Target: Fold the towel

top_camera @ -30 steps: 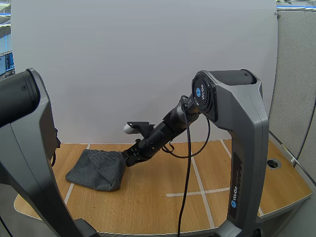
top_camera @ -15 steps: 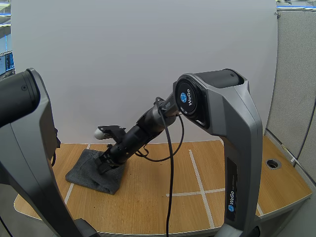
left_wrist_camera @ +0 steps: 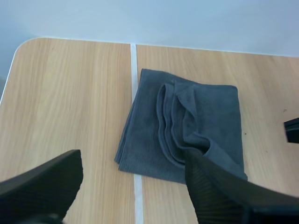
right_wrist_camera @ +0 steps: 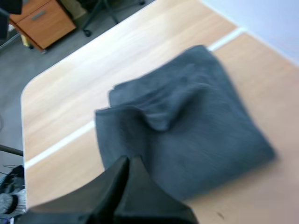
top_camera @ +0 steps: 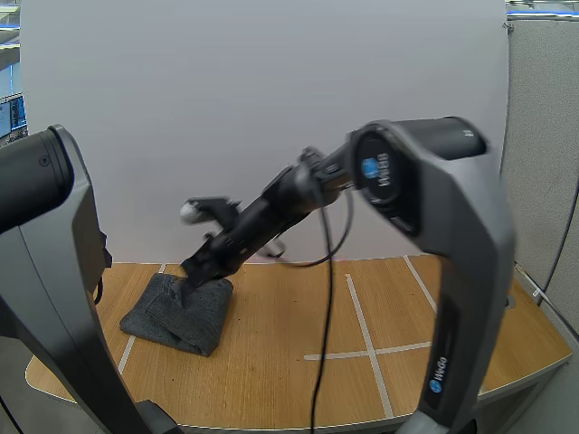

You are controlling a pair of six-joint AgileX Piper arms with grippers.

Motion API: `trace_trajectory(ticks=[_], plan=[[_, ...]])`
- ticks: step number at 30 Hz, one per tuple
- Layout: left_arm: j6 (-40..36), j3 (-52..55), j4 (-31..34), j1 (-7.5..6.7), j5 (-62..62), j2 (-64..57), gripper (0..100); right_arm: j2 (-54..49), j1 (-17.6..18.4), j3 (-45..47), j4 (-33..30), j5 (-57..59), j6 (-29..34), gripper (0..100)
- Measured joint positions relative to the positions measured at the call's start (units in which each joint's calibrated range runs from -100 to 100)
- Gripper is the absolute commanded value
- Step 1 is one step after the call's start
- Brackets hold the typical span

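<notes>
A dark grey towel (top_camera: 177,313) lies folded in a thick rectangle at the table's far left. My right gripper (top_camera: 192,277) hangs just above its back edge, the arm stretched across from the right. In the right wrist view the fingers (right_wrist_camera: 122,183) lie together as one dark wedge, with the towel (right_wrist_camera: 187,116) below them and nothing pinched. The left wrist view looks down on the towel (left_wrist_camera: 196,116), whose top layers are rumpled into ridges. My left gripper (left_wrist_camera: 133,186) is high above it, open, its ribbed fingers wide apart.
White tape lines (top_camera: 360,318) cross the wooden table (top_camera: 289,371). The towel sits over one line, near the rounded left corner of the table (left_wrist_camera: 21,51). Bare wood stretches to the right of the towel.
My right gripper swept left with the towel's edge, laying it over the rest, then rose off the cloth. The towel is about as wide as before.
</notes>
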Motion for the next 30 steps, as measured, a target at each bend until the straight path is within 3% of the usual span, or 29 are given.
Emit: trace_trajectory(ticks=[3, 7, 11, 17, 25, 30], plan=[[2.6, 0.0, -3.6, -0.22, 0.0, 0.0, 100, -5.9, -4.9, 0.0, -7.2, 6.2, 3.5, 0], [3.2, 0.0, -3.7, -1.47, 0.0, 0.1, 100, -9.1, -7.8, 2.0, -10.6, 10.4, 4.2, 0], [3.7, 0.0, -3.7, -4.08, 0.0, 2.6, 100, -12.9, -10.5, 4.5, -15.5, 12.8, 6.0, 0], [4.0, -1.3, -3.8, -5.46, 0.0, 10.9, 100, -18.9, -12.6, 5.0, -20.5, 14.6, 9.3, 0], [4.0, -2.1, -2.9, -5.54, 0.0, 18.5, 100, -27.8, -12.9, 5.0, -25.4, 18.6, 13.7, 0], [3.9, -2.3, -0.6, -7.15, -0.2, 19.4, 100, -34.7, -12.9, 5.0, -27.1, 20.4, 16.5, 0]])
